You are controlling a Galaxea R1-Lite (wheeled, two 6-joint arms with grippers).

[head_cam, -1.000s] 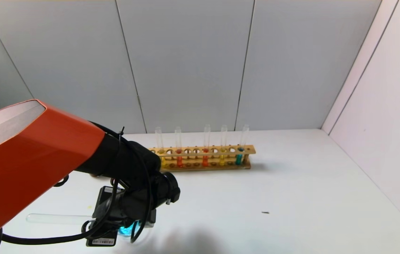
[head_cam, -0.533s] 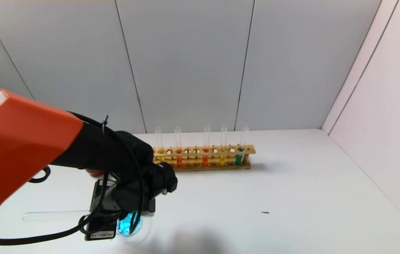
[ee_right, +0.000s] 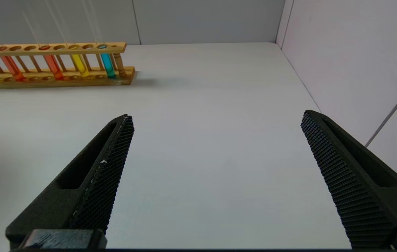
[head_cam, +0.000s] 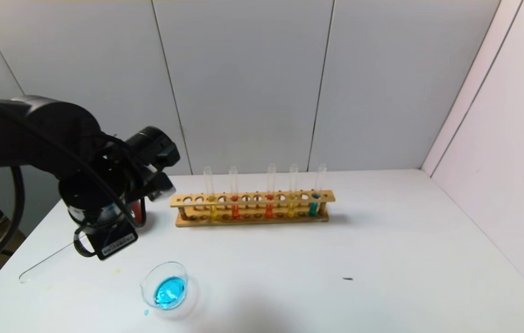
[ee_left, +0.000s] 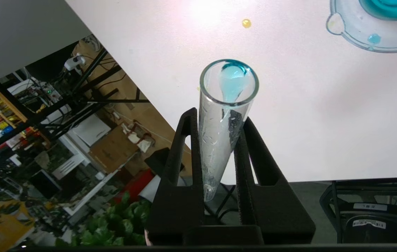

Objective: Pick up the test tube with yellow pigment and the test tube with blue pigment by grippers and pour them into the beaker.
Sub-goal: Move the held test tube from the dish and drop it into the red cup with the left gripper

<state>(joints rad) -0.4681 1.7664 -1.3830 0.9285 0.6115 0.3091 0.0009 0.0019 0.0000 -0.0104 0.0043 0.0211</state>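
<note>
Left wrist view: left end effector [ee_left: 217, 136] pinching emptied test tube with blue pigment [ee_left: 224, 115]

Wooden rack [head_cam: 252, 208] (orange-red tubes [head_cam: 234, 210]), white table [head_cam: 382, 259]

We count five test tubes standing in one wooden rack [head_cam: 252, 206]: two with yellow liquid [head_cam: 213, 210], two orange-red [head_cam: 235, 210], one teal-blue [head_cam: 313, 207]. A sixth tube [head_cam: 42, 264], nearly empty, sits in the left gripper [ee_left: 219, 140]. One beaker [head_cam: 165, 291]. Possibly one red cup [head_cam: 137, 210], mostly hidden.
</note>
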